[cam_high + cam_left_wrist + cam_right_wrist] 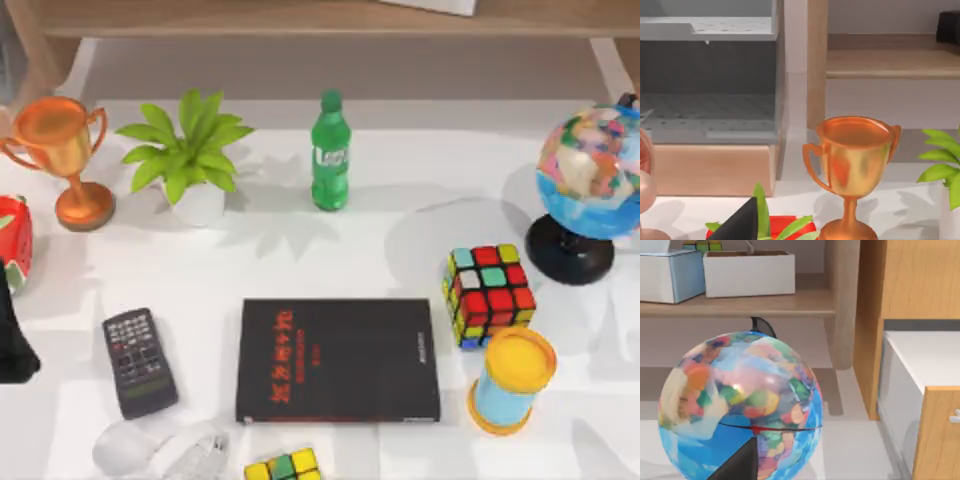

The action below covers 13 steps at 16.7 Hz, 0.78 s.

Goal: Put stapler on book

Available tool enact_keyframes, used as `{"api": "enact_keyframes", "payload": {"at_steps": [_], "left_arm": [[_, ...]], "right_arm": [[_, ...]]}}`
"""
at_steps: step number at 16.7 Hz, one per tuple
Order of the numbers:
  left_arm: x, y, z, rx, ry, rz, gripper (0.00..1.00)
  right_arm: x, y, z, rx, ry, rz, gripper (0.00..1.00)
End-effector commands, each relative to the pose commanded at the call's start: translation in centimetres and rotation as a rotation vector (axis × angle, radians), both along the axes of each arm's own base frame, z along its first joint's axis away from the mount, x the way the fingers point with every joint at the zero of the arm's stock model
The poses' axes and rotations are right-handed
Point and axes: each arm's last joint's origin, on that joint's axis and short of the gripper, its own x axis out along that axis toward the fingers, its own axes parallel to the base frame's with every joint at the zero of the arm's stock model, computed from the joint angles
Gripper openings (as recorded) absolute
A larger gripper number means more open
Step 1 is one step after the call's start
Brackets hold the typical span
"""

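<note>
At the table's front a pale shape I take for the stapler (pixel 160 450) crowds the calculator (pixel 139 362) and a small cube (pixel 283 467), so a grab could nudge either, the book (pixel 338 360) lies flat just beyond, and farther off the left arm (pixel 14 335) waits at the left edge and the right arm (pixel 630 100) by the globe (pixel 598 165), their grip impossible to tell.

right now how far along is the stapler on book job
Nothing looks done yet. The book lies flat near the table's front with its cover bare. Nothing is in hand: the left arm sits at the table's left edge, beside the calculator. A pale, whitish object at the front left may be the stapler, but I cannot tell. Grasping it and placing it on the book are both left.
</note>
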Motion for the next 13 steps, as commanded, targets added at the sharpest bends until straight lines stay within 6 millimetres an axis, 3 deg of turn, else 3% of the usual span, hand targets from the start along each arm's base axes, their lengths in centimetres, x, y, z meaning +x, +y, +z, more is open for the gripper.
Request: {"api": "enact_keyframes", "payload": {"at_steps": [3,6,10,13], "left_arm": [[0.0,0.0,0.0,0.0,0.0,0.0,1.0],[0.0,0.0,0.0,0.0,0.0,0.0,1.0],[0.0,0.0,0.0,0.0,0.0,0.0,1.0],[0.0,0.0,0.0,0.0,0.0,0.0,1.0]], "right_arm": [[0.0,0.0,0.2,-0.002,0.004,0.0,1.0],[0.1,-0.1,2.0,-0.009,0.051,-0.01,1.0],[1.4,-0.5,7.3,-0.02,0.194,-0.043,1.0],[4.5,-1.1,12.3,-0.027,0.347,-0.072,1.0]]}}
